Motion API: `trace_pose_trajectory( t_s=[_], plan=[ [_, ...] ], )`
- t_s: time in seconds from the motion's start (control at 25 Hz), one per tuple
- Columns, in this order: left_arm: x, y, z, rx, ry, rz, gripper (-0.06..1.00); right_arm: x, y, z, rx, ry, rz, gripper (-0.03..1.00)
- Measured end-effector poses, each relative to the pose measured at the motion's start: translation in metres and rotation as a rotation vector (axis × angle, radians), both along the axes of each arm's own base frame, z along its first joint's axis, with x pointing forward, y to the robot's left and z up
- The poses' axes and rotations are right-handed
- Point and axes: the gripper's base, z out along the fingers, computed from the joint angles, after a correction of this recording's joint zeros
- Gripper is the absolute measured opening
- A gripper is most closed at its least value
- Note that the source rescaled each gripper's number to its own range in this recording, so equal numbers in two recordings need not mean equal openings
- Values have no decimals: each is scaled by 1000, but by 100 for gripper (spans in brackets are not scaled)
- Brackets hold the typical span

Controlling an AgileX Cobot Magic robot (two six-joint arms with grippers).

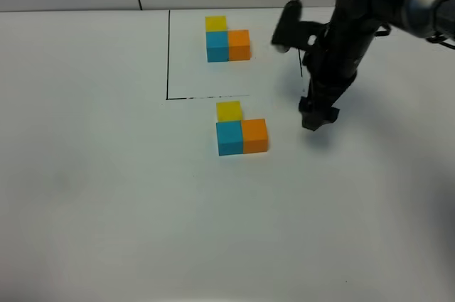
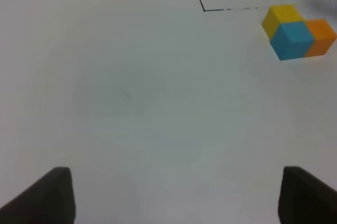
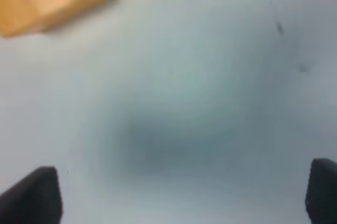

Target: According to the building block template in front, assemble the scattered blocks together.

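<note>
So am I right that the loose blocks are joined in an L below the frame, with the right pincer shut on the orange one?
Not quite. The scattered blocks are joined in an L below the building block template, but the right pincer is open beside the orange block, holding nothing, as the right wrist view shows.

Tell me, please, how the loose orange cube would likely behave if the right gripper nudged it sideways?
The orange cube has flat faces and sits low, so it should slide, not roll or tip. It touches the sky-blue cube, so a push toward it would probably shift both. It looks rigid and light.
</note>
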Motion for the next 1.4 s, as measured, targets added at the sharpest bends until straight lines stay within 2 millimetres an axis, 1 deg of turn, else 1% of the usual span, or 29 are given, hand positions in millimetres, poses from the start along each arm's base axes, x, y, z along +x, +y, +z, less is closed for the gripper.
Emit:
trace_pose_trajectory(
  t_s=[0.12,0.2,0.28,0.36,0.44,0.52,0.56,0.68,0.8,0.96,1.12,1.24,1.4],
  plan=[
    [0,0,0,0,0,0,66,6,-37,18,69,-12,-324,88],
    [0,0,0,0,0,0,66,9,-68,34,121,-47,-549,88],
    [0,0,0,0,0,0,66,5,-97,46,162,-75,-735,88],
    [0,0,0,0,0,0,66,-6,-128,57,183,-115,-852,88],
    [0,0,0,0,0,0,66,-26,-147,60,191,-145,-920,88],
    [0,0,0,0,0,0,66,-51,-159,67,206,-206,-959,88],
    [0,0,0,0,0,0,66,-63,-163,67,209,-224,-975,88],
    [0,0,0,0,0,0,66,-99,-165,83,241,-340,-994,88],
    [0,0,0,0,0,0,66,-136,-159,112,281,-429,-996,88],
    [0,0,0,0,0,0,66,-187,-147,134,326,-425,-1011,88],
    [0,0,0,0,0,0,66,-239,-137,137,374,-438,-1058,88],
    [0,0,0,0,0,0,66,-278,-130,137,422,-507,-1069,88],
    [0,0,0,0,0,0,66,-318,-122,123,452,-526,-1070,88]
  ],
)
